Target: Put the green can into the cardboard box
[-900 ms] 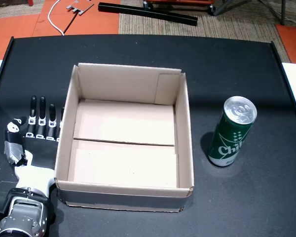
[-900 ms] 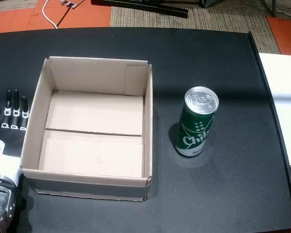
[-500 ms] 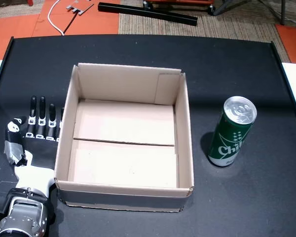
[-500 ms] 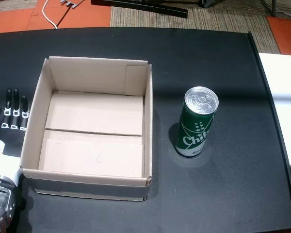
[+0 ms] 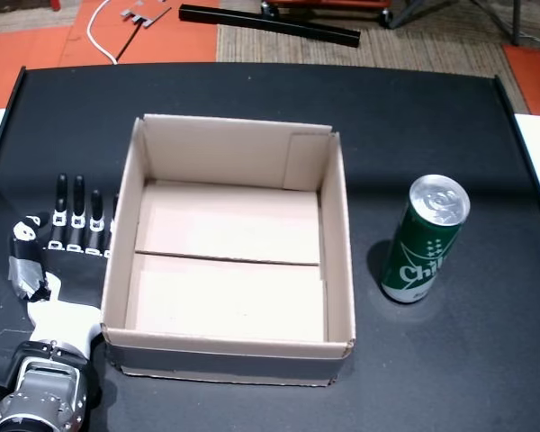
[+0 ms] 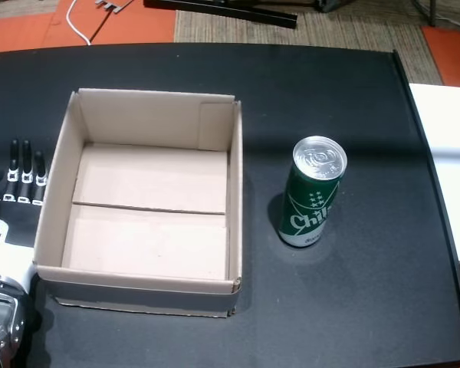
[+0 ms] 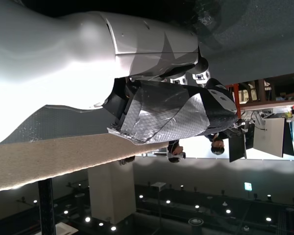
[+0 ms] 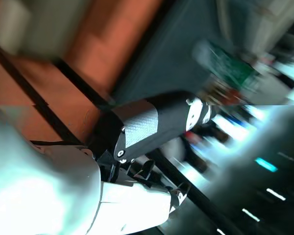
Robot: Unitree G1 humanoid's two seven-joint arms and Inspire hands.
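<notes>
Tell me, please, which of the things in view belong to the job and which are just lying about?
For the job:
green can, upright on the table
cardboard box, open, nothing inside
left hand, flat beside the box

Just lying about:
white cable on the floor
black bar on the floor

Almost nothing is changing in the head views, but my right hand is rising fast. In both head views the cardboard box (image 5: 338, 234), the green can (image 5: 421, 252) and the left hand (image 5: 70, 256) are all drifting a hair toward 3 o'clock together. Their spacing is not altering, so the view itself appears to be shifting rather than any object. The box's far right corner is showing the drift most plainly.
</notes>
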